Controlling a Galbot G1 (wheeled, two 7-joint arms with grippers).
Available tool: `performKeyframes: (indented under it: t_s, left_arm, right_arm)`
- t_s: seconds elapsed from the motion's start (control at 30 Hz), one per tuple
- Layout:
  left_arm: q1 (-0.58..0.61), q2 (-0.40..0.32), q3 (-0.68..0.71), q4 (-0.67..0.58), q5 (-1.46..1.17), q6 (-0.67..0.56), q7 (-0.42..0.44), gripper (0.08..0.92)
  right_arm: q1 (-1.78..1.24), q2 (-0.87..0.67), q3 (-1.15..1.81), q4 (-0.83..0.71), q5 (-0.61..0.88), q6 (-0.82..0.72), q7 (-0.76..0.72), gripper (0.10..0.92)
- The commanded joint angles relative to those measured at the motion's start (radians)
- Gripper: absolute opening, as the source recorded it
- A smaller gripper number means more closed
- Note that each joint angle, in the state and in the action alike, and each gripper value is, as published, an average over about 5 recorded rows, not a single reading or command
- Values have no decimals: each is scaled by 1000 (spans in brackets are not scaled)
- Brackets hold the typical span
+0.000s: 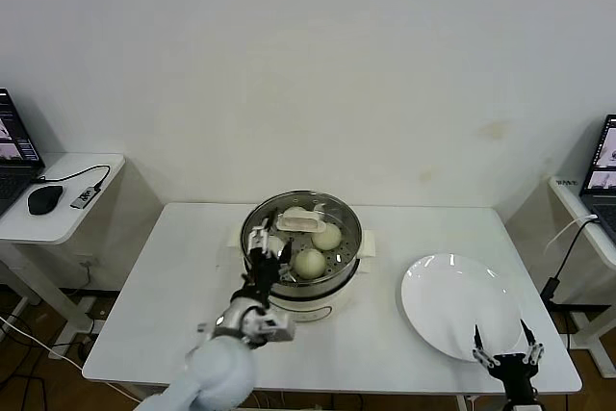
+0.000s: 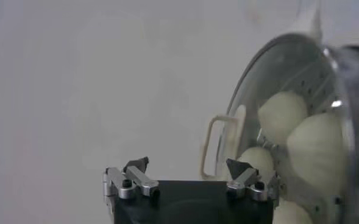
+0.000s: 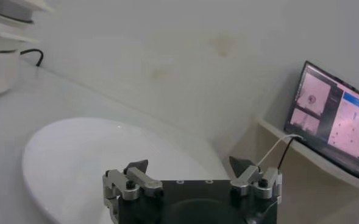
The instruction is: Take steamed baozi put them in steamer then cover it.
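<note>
The steamer stands near the middle of the white worktop, a little toward its back edge, its shiny steel pot resting on a cream-white base. The cover, a clear glass lid with a metal rim and a cream-white oblong handle, sits on top of the pot. Through the glass the steamed baozi show on the perforated tray: one toward the front, one behind it to the right, and at least one more on the left side partly hidden by the arm. The left wrist view shows the same buns pressed close together under the glass.

The left hand hovers at the steamer's front-left rim, its fingers spread wide and holding nothing; whether a fingertip touches the lid cannot be told.

The flat white plate lies near the worktop's front right corner, well apart from the steamer and bare. The right hand waits at the plate's front edge, by the worktop's front edge, fingers wide apart and empty.
</note>
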Motion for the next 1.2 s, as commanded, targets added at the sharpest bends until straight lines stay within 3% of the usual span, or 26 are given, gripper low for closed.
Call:
performKeyframes:
  t_s: [0.03, 0.17, 0.37, 0.53, 1.2]
  left_arm:
    - [557, -88, -579, -173, -809, -385, -220, 823]
    - [690, -150, -640, -153, -1049, -464, -262, 823]
    - [800, -205, -581, -79, -1129, -600, -203, 823]
    - [800, -231, -527, -6, -1130, -633, -146, 823]
    - [767, -253, -502, 47, -1045, -667, -108, 823]
  right_arm:
    - [-1, -1, -60, 16, 55, 18, 0, 823]
    - [-26, -41, -121, 30, 130, 8, -17, 823]
    - [-80, -103, -177, 57, 282, -45, -55, 823]
    - [-117, -135, -208, 93, 378, -83, -78, 823]
    - [-151, -142, -297, 137, 340, -91, -84, 823]
